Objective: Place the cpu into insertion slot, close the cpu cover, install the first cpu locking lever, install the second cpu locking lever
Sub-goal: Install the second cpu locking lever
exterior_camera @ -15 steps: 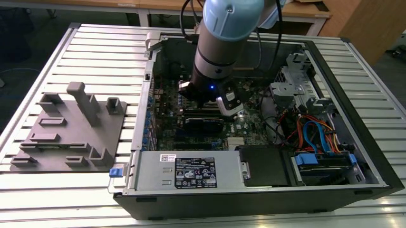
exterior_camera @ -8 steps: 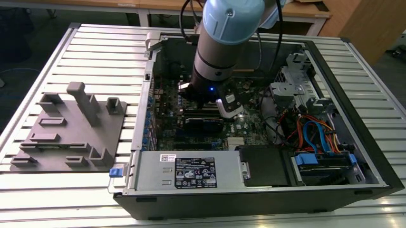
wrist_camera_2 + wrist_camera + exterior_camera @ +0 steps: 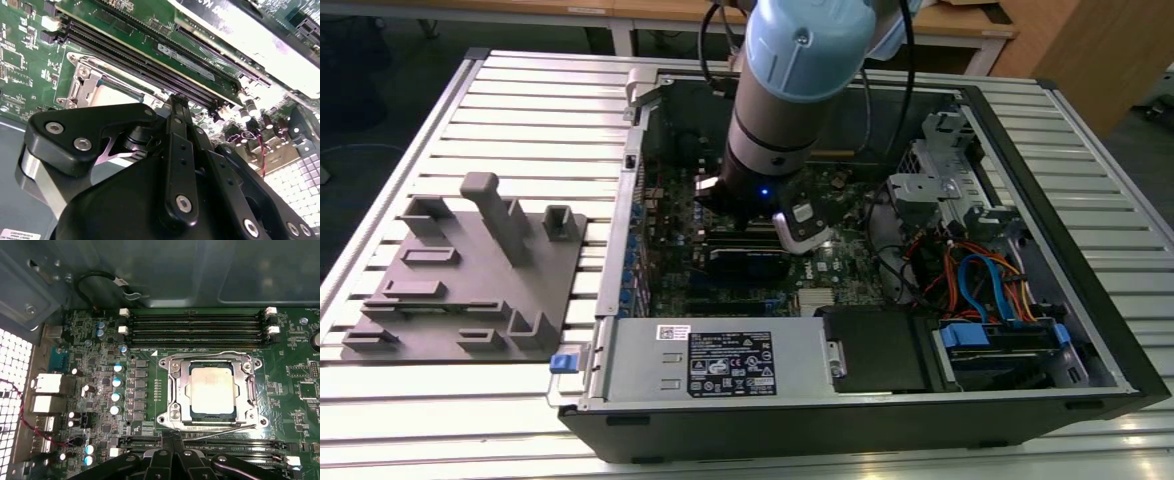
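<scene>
The cpu (image 3: 212,389), a dull silvery square, lies seated in the insertion slot (image 3: 212,416) on the green motherboard. The cpu cover (image 3: 181,390), a silvery frame, lies flat around it. A thin wire locking lever (image 3: 220,431) runs slanted along the socket's near edge, lifted a little off the board. In the first wrist view my gripper (image 3: 173,439) is shut, its black tips together just beside that lever's free end. In the second wrist view the gripper (image 3: 178,102) hovers over the socket edge, with the cover (image 3: 85,85) beyond it. My arm (image 3: 774,130) reaches down into the open case.
Black memory slots (image 3: 195,325) run along the socket's far side and more lie under the fingers. Capacitors (image 3: 116,390) stand beside the socket. The case walls (image 3: 1087,330), power supply (image 3: 720,365) and cable bundle (image 3: 974,280) surround the board. A grey fixture plate (image 3: 467,280) lies outside.
</scene>
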You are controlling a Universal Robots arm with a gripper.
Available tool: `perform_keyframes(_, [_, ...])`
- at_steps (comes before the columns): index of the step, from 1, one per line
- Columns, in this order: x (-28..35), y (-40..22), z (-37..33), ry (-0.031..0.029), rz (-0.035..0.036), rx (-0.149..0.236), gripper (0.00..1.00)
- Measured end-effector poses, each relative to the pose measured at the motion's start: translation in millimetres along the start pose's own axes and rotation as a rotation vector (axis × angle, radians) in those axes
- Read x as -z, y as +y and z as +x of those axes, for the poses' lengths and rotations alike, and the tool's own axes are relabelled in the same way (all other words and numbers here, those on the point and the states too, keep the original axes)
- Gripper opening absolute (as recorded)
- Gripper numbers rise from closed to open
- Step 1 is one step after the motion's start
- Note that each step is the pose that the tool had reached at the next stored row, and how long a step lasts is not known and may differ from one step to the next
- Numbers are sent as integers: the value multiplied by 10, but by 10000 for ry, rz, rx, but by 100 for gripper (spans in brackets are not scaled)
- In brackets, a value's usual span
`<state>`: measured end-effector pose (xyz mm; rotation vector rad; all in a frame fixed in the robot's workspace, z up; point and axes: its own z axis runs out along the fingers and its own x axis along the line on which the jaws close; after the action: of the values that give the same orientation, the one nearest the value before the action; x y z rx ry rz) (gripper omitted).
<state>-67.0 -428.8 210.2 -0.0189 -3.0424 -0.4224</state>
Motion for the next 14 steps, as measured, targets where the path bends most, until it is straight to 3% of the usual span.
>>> perform_keyframes(4, [-19,-13,-1,-62,-98,-224,10])
perform_keyframes(12, [-59,-55,3,-102,-270,-370,10])
perform_keyframes(14, [-63,-61,2,-104,-400,-389,10])
